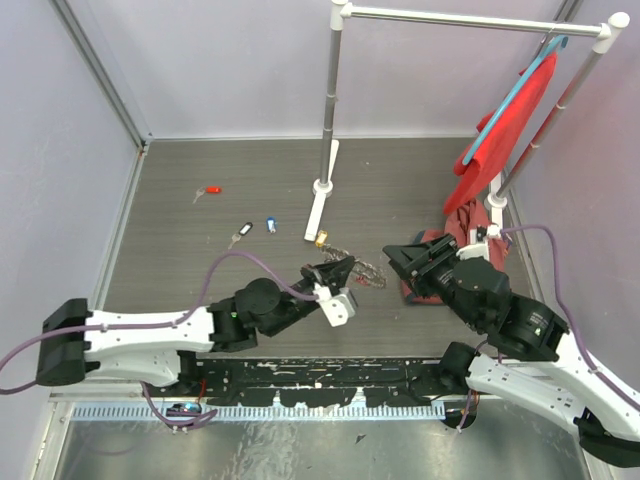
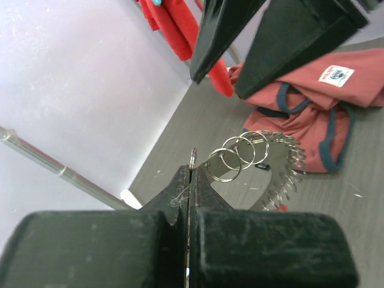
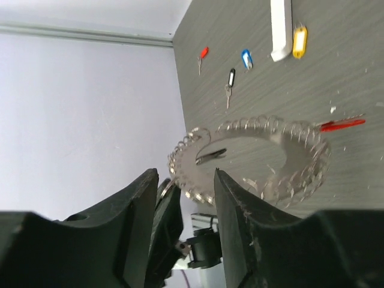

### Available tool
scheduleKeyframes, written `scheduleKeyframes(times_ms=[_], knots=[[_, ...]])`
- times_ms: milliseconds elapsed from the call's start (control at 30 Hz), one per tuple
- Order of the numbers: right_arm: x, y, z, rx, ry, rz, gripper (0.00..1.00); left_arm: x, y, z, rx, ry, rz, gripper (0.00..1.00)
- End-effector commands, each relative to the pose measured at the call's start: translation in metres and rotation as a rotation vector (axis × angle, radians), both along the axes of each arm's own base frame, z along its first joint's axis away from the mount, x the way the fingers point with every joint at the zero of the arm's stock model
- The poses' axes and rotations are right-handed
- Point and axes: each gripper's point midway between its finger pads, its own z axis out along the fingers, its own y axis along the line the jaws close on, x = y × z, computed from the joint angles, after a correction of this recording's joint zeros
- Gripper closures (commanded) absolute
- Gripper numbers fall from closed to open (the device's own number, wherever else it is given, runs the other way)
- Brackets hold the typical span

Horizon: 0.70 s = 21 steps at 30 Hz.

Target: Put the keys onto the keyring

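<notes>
Stage: early | left gripper (image 1: 340, 268) pinched shut on keyring (image 1: 365, 272) edge | right gripper (image 1: 400, 258) part open, empty, beside it | four keys (image 1: 243, 232) lay loose on table (image 1: 200, 270), apparently none threaded

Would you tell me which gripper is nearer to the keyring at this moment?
Left. The left gripper is shut on a small loop at the edge of the keyring; the right gripper is open, facing it from close by.

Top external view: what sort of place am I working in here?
Probably a lab test cell, not a home: plain pale walls framed by aluminium posts, a grey tabletop enclosed by them, and a staged clothes rail with a red garment.
</notes>
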Motion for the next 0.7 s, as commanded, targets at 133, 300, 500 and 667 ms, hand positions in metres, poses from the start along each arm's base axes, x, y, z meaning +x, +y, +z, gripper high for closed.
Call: scheduleKeyframes(times_ms=[133, 300, 500, 667], knots=[[0.004, -0.020, 0.054, -0.409, -0.409, 0.117, 0.56, -0.056, 0.030, 0.016, -0.009, 0.267, -0.253, 1.00], [-0.005, -0.015, 0.075, -0.574, -0.645, 0.251, 0.56, -0.081, 0.053, 0.021, -0.029, 0.456, -0.325, 1.00], [-0.041, 0.040, 0.066, -0.626, -0.930, 0.655, 0.46, -0.094, 0.072, 0.019, -0.043, 0.592, -0.331, 1.00], [-0.039, 0.066, 0.016, -0.766, -0.808, 0.904, 0.47, -0.101, 0.079, 0.005, 0.034, 0.705, -0.305, 1.00]])
